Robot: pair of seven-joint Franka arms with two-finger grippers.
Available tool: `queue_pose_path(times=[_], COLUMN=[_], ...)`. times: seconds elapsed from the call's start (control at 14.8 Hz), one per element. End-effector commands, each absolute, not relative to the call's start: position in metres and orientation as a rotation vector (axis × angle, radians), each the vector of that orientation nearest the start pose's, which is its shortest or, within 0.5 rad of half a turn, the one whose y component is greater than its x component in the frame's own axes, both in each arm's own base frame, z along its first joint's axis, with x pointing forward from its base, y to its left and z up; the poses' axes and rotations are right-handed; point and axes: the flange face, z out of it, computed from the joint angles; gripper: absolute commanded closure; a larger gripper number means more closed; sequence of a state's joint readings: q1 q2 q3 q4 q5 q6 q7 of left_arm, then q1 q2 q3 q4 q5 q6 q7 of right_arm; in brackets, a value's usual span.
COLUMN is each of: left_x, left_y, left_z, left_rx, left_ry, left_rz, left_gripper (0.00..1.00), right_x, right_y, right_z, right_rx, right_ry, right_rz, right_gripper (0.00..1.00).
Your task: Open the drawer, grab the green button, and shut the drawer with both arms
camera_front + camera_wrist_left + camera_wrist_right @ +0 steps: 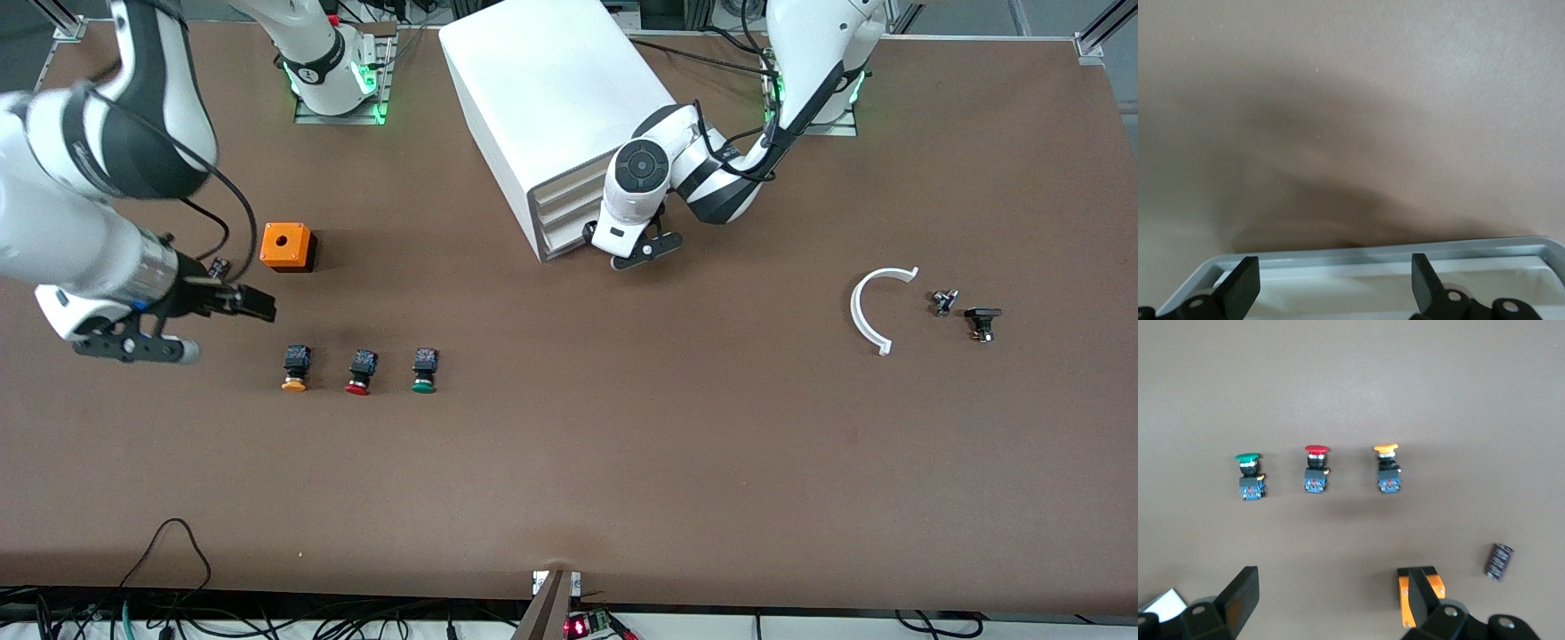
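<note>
I can see the left gripper (594, 238) in the front view, below its wrist. The drawer (1391, 257) is cut off by my left wrist view's edge, contents unseen.

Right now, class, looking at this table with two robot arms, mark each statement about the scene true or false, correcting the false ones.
1. Three push buttons stand in a row on the brown table. True.
2. The green-capped push button is inside the white cabinet. False: it stands on the table, beside the red-capped button.
3. The left gripper is at the cabinet's lowest drawer, fingers open. True.
4. The right gripper holds the orange-capped button. False: it is open and holds nothing.
</note>
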State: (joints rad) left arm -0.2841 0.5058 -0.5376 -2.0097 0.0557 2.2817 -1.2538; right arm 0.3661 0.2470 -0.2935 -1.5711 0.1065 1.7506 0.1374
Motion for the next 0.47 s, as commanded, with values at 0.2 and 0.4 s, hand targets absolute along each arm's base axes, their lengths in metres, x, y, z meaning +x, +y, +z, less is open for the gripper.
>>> queue_pose_path(times=[0.2, 0.4], left_x=[0.384, 0.381], left_y=[-0.433, -0.435], left_z=[0.23, 0.23], left_rx=[-2.994, -2.993], left_ry=[-0.646, -0.635], left_rz=[0.464, 0.466], left_gripper=[0.0, 0.0], right_x=[0.589, 0.58], right_y=[0.061, 0.05], right_z=[0.557, 0.576], right_rx=[-3.139, -3.12], right_ry=[0.154, 0.16], right_rz=[0.089, 0.064], right_gripper=[0.01, 0.01])
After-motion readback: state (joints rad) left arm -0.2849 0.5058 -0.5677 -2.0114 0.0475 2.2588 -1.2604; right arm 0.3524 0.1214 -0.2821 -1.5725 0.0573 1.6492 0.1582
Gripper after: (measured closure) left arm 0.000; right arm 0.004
